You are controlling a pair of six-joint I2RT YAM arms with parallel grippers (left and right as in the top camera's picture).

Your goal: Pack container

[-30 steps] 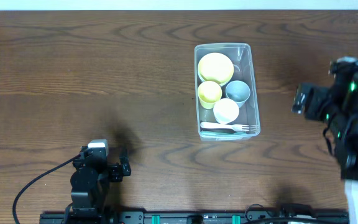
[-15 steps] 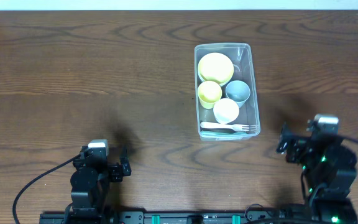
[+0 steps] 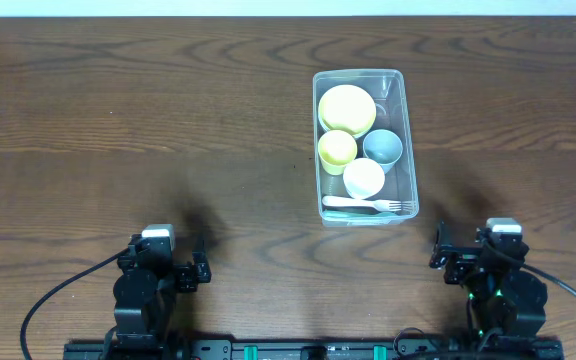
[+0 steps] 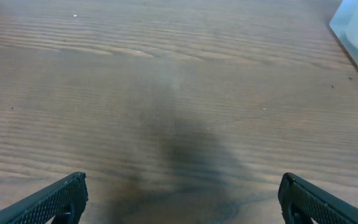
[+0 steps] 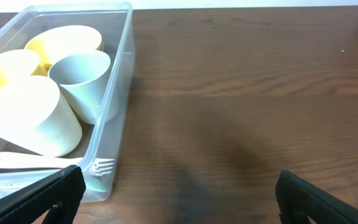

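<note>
Container (image 3: pixel 315 150) stood on the right half of the table (image 3: pixel 168 120), its long side running away from us, clear of both arms. Nearest to us, at the table's front edge, the left arm (image 3: pixel 146 295) sat low on the left with a black cable (image 3: pixel 43 305) looping out beside it. The right arm (image 3: pixel 503 295) sat low on the right, in front of the container's near right corner and apart from it. We saw the left gripper (image 4: pixel 182 186) with its jaws spread wide and nothing between them, only bare wood grain and a dark shadow under them. A corner of the container showed at the far right of that view. The right gripper (image 5: pixel 179 183) likewise had its jaws wide apart and held nothing, and it faced the table just to the right of the container's wall. Inside the container, a white fork (image 3: pixel 366 205) lay across the near end, tines toward the right wall. Just beyond it stood a white cup (image 3: pixel 364 178). Behind that, side by side, we found a yellow cup (image 3: pixel 337 148) on the left and a grey cup (image 3: pixel 382 147) on the right. At the far end rested a yellow bowl (image 3: pixel 347 108), the widest piece in there. From above, every cup showed its mouth facing up.
</note>
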